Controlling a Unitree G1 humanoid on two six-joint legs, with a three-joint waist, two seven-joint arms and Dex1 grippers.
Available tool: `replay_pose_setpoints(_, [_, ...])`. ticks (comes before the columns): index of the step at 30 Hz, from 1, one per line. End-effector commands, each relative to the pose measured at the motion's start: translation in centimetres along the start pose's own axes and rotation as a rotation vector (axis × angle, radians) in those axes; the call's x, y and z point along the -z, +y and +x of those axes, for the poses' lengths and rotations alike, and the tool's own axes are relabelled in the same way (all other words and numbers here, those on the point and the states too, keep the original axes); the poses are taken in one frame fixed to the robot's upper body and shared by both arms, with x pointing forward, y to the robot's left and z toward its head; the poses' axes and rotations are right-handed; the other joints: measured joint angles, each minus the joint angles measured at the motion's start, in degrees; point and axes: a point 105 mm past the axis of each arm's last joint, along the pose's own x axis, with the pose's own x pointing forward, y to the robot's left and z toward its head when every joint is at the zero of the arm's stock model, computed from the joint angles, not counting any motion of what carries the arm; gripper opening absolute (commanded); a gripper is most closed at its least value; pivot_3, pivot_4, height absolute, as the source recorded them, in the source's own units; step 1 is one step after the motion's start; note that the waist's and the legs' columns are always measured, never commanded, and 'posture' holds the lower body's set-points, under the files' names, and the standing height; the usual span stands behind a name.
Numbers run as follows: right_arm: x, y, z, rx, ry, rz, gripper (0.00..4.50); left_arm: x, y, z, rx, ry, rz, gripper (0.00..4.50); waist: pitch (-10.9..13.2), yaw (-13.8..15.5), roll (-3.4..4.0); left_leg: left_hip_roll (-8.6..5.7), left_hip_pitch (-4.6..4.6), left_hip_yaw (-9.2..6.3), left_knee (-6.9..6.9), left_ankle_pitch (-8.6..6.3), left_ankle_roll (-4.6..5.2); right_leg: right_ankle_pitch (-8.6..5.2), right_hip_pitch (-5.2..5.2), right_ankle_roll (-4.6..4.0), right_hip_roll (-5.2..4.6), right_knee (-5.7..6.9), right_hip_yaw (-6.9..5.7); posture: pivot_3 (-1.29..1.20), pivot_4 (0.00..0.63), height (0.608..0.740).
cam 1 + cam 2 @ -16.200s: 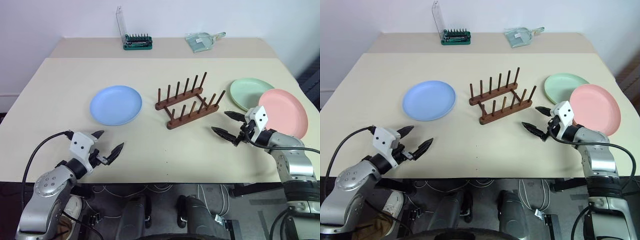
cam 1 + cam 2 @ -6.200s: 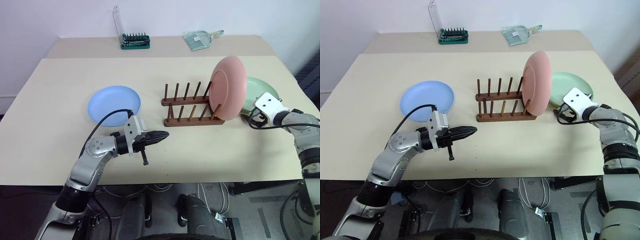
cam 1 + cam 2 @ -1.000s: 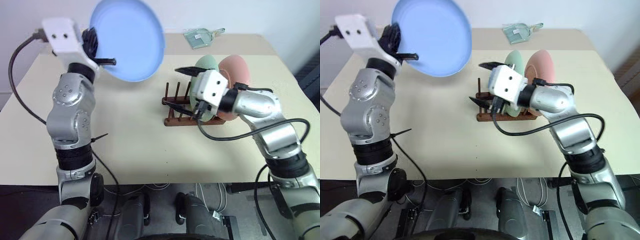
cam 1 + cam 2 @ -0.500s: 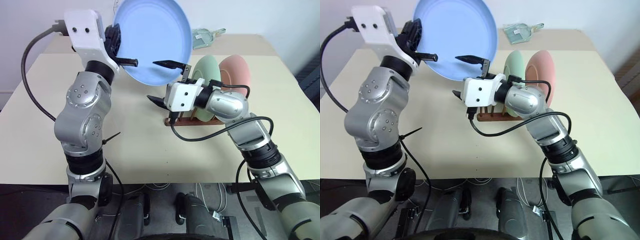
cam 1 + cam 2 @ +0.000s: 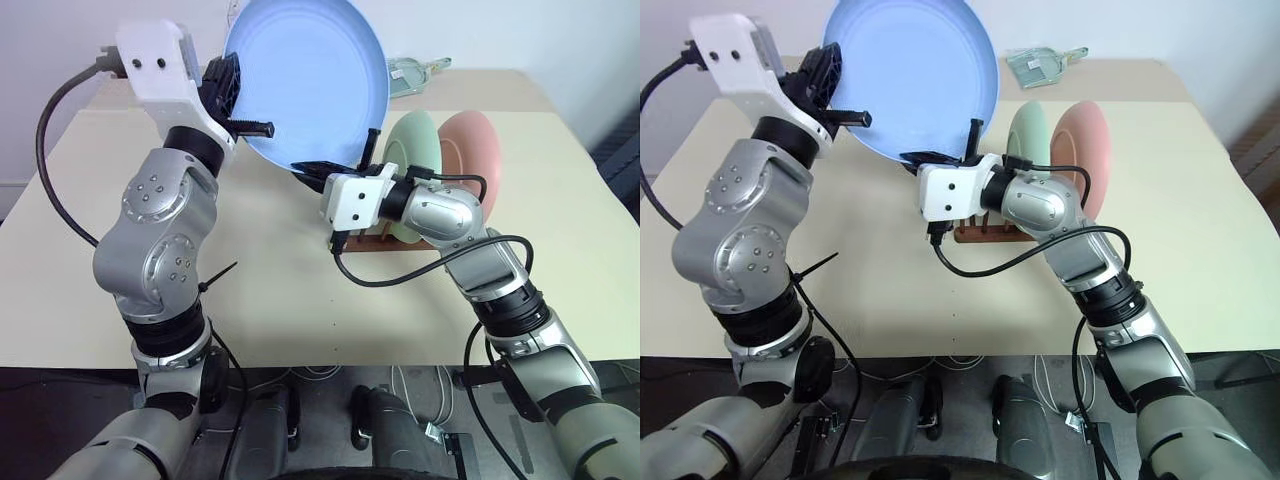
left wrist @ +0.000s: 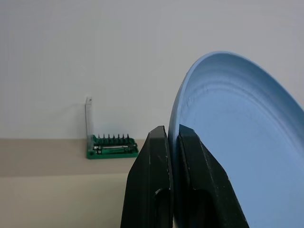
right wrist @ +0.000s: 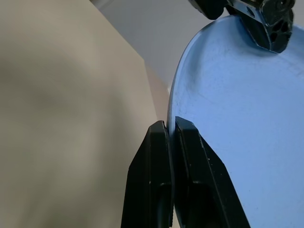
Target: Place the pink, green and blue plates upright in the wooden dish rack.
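The light blue plate (image 5: 310, 75) is held up in the air, tilted on edge, above the table's left-middle. My left gripper (image 5: 250, 112) is shut on its left rim; the left wrist view shows both fingers (image 6: 159, 180) clamping that rim. My right gripper (image 5: 318, 172) is shut on the plate's lower rim, its fingers (image 7: 159, 171) pinching the edge. The pale green plate (image 5: 420, 145) and the pink plate (image 5: 475, 150) stand upright in the wooden dish rack (image 5: 980, 235), partly hidden behind my right arm.
A green-based bit holder (image 6: 112, 146) with its clear lid raised stands at the table's far edge. A clear dustpan-like item (image 5: 1040, 65) lies at the back right. The beige table (image 5: 280, 300) stretches out in front of the rack.
My right gripper, open at the blue plate's lower rim a moment ago, has shut on it. The left arm brought the plate rightward.
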Motion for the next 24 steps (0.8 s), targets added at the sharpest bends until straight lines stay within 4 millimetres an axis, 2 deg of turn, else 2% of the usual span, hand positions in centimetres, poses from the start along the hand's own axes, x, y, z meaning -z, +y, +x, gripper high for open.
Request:
replay_pose_setpoints(1, [-0.6,-0.8,-0.2,0.033,-0.018,-0.035,0.00,-1.7,-0.4,-0.4,0.029,-0.082,-0.061,1.40,0.0,0.0,0.00,0.00,0.01,0.00,0.00,0.00,0.00,0.00,0.00,0.00,0.00,0.00,0.00,0.00,0.150,0.740])
replay_pose_setpoints(4, [-0.7,-0.7,-0.2,0.032,-0.017,-0.040,0.00,-3.3,0.7,-0.3,-0.018,-0.170,-0.151,2.95,0.0,0.0,0.00,0.00,0.01,0.00,0.00,0.01,-0.01,0.00,0.01,0.00,0.00,0.00,0.00,0.00,0.150,0.740])
replay_pose_setpoints(7, [-0.7,-0.7,-0.2,0.033,-0.019,-0.041,0.00,-6.0,3.1,-0.8,-0.128,-0.318,-0.220,4.39,0.0,-0.1,0.00,0.00,0.01,-0.01,0.00,0.00,0.01,0.00,0.01,0.00,0.01,0.01,0.00,0.00,0.150,0.740])
replay_pose_setpoints(11, [-1.1,-1.0,-0.2,0.047,-0.039,-0.016,0.00,-7.6,6.5,-1.6,-0.234,-0.401,-0.183,4.46,0.0,-0.2,0.00,0.01,0.09,0.00,-0.01,-0.04,0.07,0.00,0.04,0.00,0.03,0.02,0.00,0.00,0.150,0.740])
replay_pose_setpoints(14, [-2.3,-2.4,-0.3,0.112,-0.104,0.079,0.00,-6.9,9.1,-2.1,-0.284,-0.358,-0.073,4.46,0.0,-0.4,0.00,0.01,0.12,0.00,-0.01,-0.02,0.04,0.01,0.05,0.00,0.05,0.07,0.00,0.00,0.150,0.740])
replay_pose_setpoints(16, [-3.1,-3.2,-0.4,0.140,-0.143,0.130,0.00,-6.2,10.0,-2.4,-0.283,-0.319,0.011,4.46,0.0,-0.4,0.00,0.02,0.16,0.02,-0.02,0.02,-0.02,0.01,0.06,0.00,0.04,0.11,0.00,0.00,0.150,0.740])
replay_pose_setpoints(19, [-5.2,-5.0,-1.1,0.176,-0.281,0.316,0.00,-2.7,12.3,-3.3,-0.284,-0.153,0.110,4.46,0.0,-0.4,0.00,0.02,0.17,0.02,-0.02,0.06,-0.09,0.01,0.08,-0.01,0.04,0.11,0.01,0.00,0.150,0.740])
replay_pose_setpoints(20, [-6.2,-5.6,-1.7,0.178,-0.347,0.397,0.00,-0.9,12.8,-3.9,-0.268,-0.070,0.161,4.46,0.0,-0.4,-0.01,0.02,0.18,0.03,-0.02,0.07,-0.12,0.01,0.09,-0.01,0.04,0.12,0.02,0.00,0.150,0.740])
replay_pose_setpoints(22, [-7.4,-6.4,-2.7,0.163,-0.439,0.550,0.00,2.3,12.8,-5.0,-0.187,0.075,0.239,4.46,0.0,-0.4,-0.01,0.03,0.18,0.02,-0.03,0.04,-0.09,0.01,0.08,-0.02,0.03,0.11,0.02,0.00,0.150,0.740])
replay_pose_setpoints(24, [-7.9,-6.7,-3.4,0.132,-0.490,0.699,0.00,4.2,11.9,-5.8,-0.094,0.148,0.267,4.46,0.0,-0.2,-0.01,0.04,0.18,0.01,-0.03,-0.03,-0.03,0.00,0.07,-0.04,0.03,0.08,0.02,0.00,0.150,0.740])
